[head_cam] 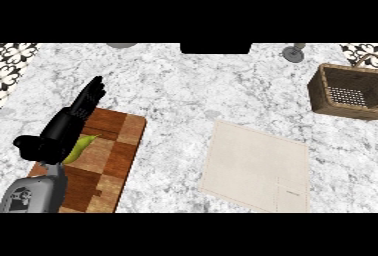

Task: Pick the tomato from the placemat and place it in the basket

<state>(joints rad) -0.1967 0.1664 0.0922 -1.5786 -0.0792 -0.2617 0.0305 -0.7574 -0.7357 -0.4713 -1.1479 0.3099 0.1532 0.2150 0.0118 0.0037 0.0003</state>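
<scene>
Cutting board [111,165] left, placemat [255,167] centre-right, basket [345,92] behind at right edge

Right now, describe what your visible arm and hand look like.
Only the left arm shows. Its forearm is a grey, rounded casing with darker markings on its side. The left hand is all black, with a blocky palm, long segmented fingers and a stubby rounded thumb. No cables show.

White and grey marbled counter [177,90], brown checkered wooden board [111,150] at lower left, yellow-green pepper [80,147] on it, black left hand [74,117] on a grey forearm [33,192], plain cream placemat [255,167] at lower right, brown woven basket [325,95] at upper right, black-and-white patterned tiles [15,62] at upper left.
</scene>
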